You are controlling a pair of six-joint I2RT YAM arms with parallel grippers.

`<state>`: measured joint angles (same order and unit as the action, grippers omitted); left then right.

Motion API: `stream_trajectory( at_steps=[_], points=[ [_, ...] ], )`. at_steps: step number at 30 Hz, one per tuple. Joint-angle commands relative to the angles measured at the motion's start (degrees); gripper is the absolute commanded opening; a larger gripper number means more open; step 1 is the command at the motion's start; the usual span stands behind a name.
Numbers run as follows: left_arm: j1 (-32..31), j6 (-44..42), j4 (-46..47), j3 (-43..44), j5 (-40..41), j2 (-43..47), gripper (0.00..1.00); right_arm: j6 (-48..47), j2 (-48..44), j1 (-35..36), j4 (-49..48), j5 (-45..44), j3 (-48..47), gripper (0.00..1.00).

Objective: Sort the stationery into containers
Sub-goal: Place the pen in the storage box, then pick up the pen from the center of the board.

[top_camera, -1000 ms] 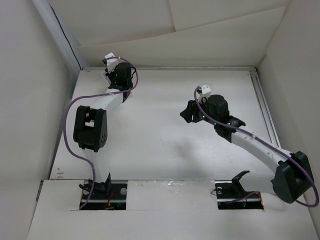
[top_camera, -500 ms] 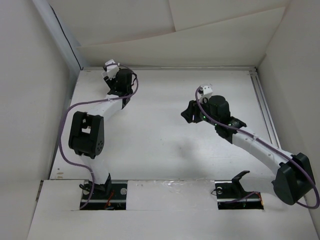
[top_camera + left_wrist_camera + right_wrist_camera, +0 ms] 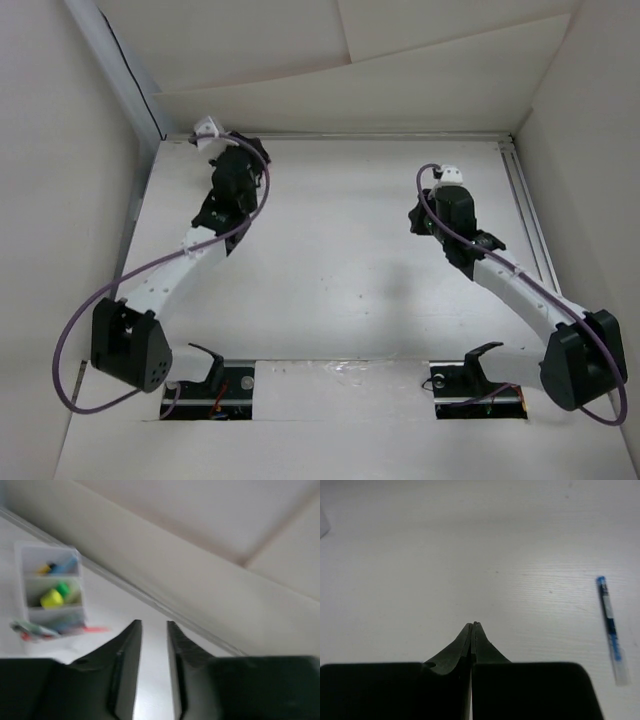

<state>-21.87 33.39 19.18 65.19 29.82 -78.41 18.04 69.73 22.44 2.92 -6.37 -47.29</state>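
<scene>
Left wrist view: left pincer point(image 3: 154, 625) slightly apart, empty; the white compartment tray point(image 3: 35, 555) sits ahead to its left. Right pincer point(image 3: 472, 625) pressed together, a blue pen point(image 3: 610, 630) lying on the desk point(image 3: 420, 555) to its right.

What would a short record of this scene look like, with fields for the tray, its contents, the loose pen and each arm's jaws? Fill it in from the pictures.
tray: white, divided into compartments, standing on the table; view blurred
tray contents: green piece and yellow piece in the middle compartment; the rest too blurred to name
loose item: blue pen lying flat on the table, to the right of the right jaws
left jaws: slightly apart, nothing between them
right jaws: shut, empty
</scene>
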Motion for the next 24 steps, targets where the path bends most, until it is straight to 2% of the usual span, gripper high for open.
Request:
stream_trajectory(
  at_steps=[1,2,4,5,6,7,8,9,12,13,16,21,24],
  points=[
    [-7.8,3.6,5.4,-9.5,-6.9,4.8,0.20,2.3,-0.7,-2.7,4.0,-10.0,-0.6,0.00],
    [-10.1,3.6,6.0,-11.0,-6.9,5.4,0.13,2.9,-0.7,-4.7,7.2,-12.5,-0.6,0.00],
    [-16.1,3.6,6.7,-14.6,-8.5,5.9,0.10,3.9,0.6,-6.8,9.0,-14.6,-0.6,0.00],
    [-17.5,4.6,6.1,-15.7,-8.5,5.9,0.08,4.6,1.1,-8.0,12.1,-15.3,-1.2,0.05],
    [-18.4,5.2,7.4,-17.2,-13.0,6.4,0.06,4.6,1.1,-10.4,13.2,-16.8,-1.2,0.12],
    [-19.6,5.2,8.9,-20.4,-15.5,6.4,0.06,5.4,1.9,-11.5,14.3,-17.7,-1.8,0.21],
    [-20.1,5.7,10.7,-21.6,-17.7,6.4,0.06,5.9,2.6,-12.7,15.4,-18.5,-2.5,0.46],
    [-20.7,5.7,10.7,-22.4,-21.9,6.4,0.06,6.0,2.6,-15.2,16.4,-19.0,-2.5,0.58],
    [-22.2,5.0,11.3,-24.0,-26.0,6.4,0.08,4.6,5.9,-19.3,17.9,-16.6,-4.7,0.84],
    [-22.2,5.0,11.9,-24.8,-28.7,6.4,0.09,3.5,7.1,-21.8,17.9,-12.5,-4.7,0.85],
    [-22.2,4.0,13.2,-27.1,-29.4,7.7,0.14,0.1,13.0,-24.5,19.1,-5.5,-7.9,0.85],
    [-22.2,3.4,13.7,-28.4,-30.6,9.5,0.15,-2.9,20.6,-25.6,20.1,-0.6,-10.6,0.85],
    [-22.2,3.4,13.7,-28.4,-32.4,9.0,0.16,-4.7,23.9,-25.6,20.1,1.0,-11.2,0.80]
  ],
)
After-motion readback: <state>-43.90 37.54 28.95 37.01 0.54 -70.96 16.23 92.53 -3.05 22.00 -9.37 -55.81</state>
